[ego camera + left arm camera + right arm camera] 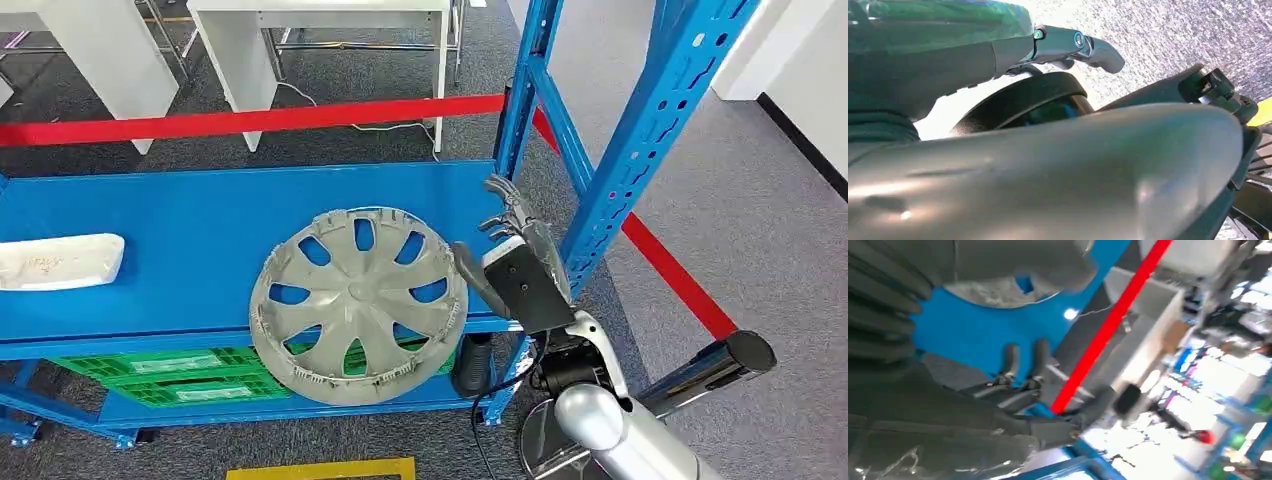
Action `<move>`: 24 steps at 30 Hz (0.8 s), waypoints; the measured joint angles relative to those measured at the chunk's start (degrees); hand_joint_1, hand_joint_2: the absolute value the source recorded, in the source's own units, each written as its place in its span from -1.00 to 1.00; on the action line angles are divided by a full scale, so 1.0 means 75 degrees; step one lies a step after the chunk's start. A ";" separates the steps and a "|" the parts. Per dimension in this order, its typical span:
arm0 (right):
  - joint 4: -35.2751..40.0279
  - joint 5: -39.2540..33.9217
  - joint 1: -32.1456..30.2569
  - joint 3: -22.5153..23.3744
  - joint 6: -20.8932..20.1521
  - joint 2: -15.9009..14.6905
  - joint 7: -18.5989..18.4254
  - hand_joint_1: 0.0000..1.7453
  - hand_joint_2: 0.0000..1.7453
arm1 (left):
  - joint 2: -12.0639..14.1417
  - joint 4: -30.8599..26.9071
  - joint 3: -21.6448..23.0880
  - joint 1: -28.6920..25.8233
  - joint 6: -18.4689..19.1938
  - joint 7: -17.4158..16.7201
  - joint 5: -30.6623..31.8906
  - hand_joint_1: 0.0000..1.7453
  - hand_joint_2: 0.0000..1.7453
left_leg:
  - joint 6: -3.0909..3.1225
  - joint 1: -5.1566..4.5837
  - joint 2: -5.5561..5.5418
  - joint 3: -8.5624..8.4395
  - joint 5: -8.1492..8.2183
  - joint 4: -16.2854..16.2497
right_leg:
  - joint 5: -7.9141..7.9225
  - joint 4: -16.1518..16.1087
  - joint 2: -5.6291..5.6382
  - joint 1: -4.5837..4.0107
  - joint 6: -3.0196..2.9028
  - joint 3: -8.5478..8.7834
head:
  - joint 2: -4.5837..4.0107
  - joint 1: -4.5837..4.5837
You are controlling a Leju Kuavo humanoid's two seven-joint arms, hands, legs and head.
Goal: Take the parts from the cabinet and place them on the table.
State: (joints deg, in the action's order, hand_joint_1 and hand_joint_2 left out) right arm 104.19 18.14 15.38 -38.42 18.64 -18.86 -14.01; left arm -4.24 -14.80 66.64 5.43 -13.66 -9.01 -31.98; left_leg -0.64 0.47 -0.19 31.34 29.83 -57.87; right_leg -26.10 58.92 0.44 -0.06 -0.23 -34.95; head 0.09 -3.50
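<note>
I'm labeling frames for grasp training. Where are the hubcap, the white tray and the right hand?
hubcap (pixel 357 302), head view, on its center hub.
white tray (pixel 60 261), head view, middle of its flat top.
right hand (pixel 520 250), head view, on the palm beside the hubcap's rim.

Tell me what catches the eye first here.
A grey hubcap hangs over the front edge of the blue shelf. The right hand is at its right rim, fingers spread. A white tray lies at the shelf's left end, and a red tape crosses behind.
</note>
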 joint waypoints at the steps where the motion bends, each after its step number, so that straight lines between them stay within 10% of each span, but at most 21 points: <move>1: -0.0006 0.0006 0.0014 -0.0015 0.0000 -0.0020 -0.0003 -1.00 -1.00 | 0.0000 0.0000 0.0000 0.0001 0.0000 0.0000 0.0000 -1.00 -1.00 | 0.0000 0.0000 0.0000 0.0000 0.0000 0.0000 | 0.0000 0.0000 -0.0001 0.0000 0.0000 0.0000 | 0.0000 0.0000; 9: -0.0044 0.0085 0.0081 -0.0090 -0.0044 -0.0093 -0.0088 -1.00 -1.00 | 0.0000 0.0003 0.0000 0.0000 0.0000 -0.0006 0.0000 -1.00 -1.00 | 0.0000 0.0000 0.0000 0.0002 0.0001 0.0002 | -0.0001 0.0000 -0.0002 0.0000 0.0000 0.0000 | 0.0000 -0.0003; 15: -0.0978 0.1494 0.0722 -0.0475 -0.1558 -0.0157 -0.1961 -1.00 -1.00 | -0.0006 0.0003 0.0014 0.0027 0.0000 -0.0222 0.0143 -1.00 -1.00 | 0.0005 0.0000 -0.0003 0.0008 0.0002 0.0004 | 0.0000 0.0000 -0.0011 0.0000 0.0001 0.0005 | 0.0000 -0.0003; 24: -0.3416 0.2530 0.1470 -0.1443 -0.2250 0.0216 -0.1766 -1.00 -1.00 | -0.0003 0.0006 0.0117 0.0050 0.0085 -0.0501 0.0359 -1.00 -1.00 | 0.0005 0.0001 -0.0008 0.0004 -0.0001 0.0005 | -0.0001 0.0002 -0.0011 0.0000 0.0000 0.0001 | 0.0000 0.0000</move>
State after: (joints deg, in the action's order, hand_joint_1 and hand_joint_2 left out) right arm 78.57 37.11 26.41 -49.25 1.77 -17.24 -27.25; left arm -4.26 -14.75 67.52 5.80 -13.03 -12.76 -29.29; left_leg -0.60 0.48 -0.25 31.37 29.82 -57.84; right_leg -26.11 58.93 0.35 -0.06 -0.23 -34.95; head 0.09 -3.50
